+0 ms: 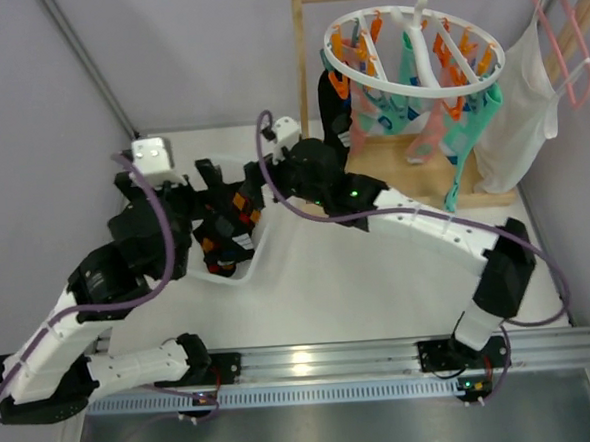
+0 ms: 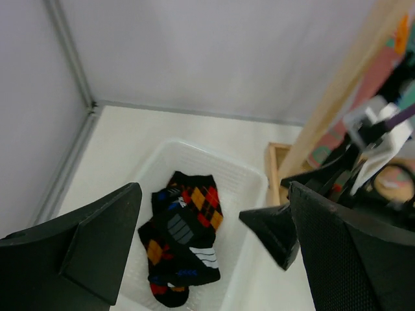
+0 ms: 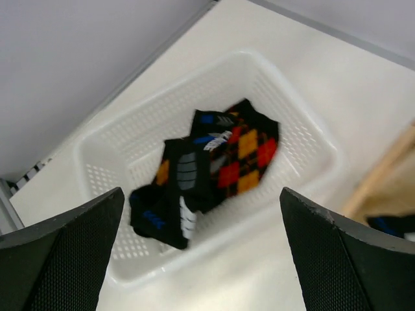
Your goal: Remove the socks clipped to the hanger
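The white ring hanger (image 1: 415, 55) hangs from a wooden rod at the back right. Clipped to it are a black sock (image 1: 330, 104), teal socks (image 1: 469, 120) and a pink sock (image 1: 425, 141). A black sock with blue marks (image 3: 170, 194) lies in the white basket (image 3: 305, 139) on the argyle socks (image 3: 249, 152). It also shows in the left wrist view (image 2: 178, 233). My left gripper (image 1: 210, 181) (image 2: 214, 194) and my right gripper (image 1: 263, 188) (image 3: 201, 194) are both open and empty above the basket (image 1: 250, 271). The right one's finger (image 2: 275, 230) shows in the left wrist view.
A wooden post (image 1: 300, 60) and wooden base board (image 1: 412, 164) hold the rod. A white garment (image 1: 515, 137) on a thin pink wire hanger (image 1: 554, 40) hangs at the far right. Grey walls stand to the left and behind.
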`<state>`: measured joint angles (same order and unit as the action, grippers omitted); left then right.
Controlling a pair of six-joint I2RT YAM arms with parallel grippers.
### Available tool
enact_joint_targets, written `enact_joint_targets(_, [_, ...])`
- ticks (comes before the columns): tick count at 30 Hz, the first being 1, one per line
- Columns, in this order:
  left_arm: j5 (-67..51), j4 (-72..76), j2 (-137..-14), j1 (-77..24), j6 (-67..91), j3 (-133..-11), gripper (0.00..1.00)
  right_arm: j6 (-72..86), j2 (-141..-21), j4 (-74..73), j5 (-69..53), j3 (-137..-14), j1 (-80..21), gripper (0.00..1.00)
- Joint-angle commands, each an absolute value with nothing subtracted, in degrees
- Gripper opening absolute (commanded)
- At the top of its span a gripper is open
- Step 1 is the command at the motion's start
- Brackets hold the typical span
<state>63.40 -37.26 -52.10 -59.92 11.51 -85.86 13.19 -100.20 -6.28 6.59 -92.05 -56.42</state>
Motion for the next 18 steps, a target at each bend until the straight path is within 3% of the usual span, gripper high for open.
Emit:
enact_joint_targets(1, [49.0, -35.8, -58.4, -59.6, 14.7, -82.5, 0.99, 14.3, -83.7, -11.8, 7.7, -86.8, -53.0, 0.99])
enact_joint_targets(8, [13.9, -21.5, -68.0, -43.9, 20.0, -75.2, 0.98, 19.0, -58.9, -28.9, 12.2, -71.6, -48.3, 0.99])
enact_joint_targets(13, [6.3, -15.2, -78.2, -42.6, 21.1, -77.2, 0.99, 22.3, -44.0, -40.2, 24.7, -69.3, -46.8, 0.99])
enact_joint_targets(18, [6.7, -15.2, -84.8, -44.7, 23.4, -83.0, 0.99, 23.8, -43.1, -53.1, 33.7, -68.9, -44.5, 0.99])
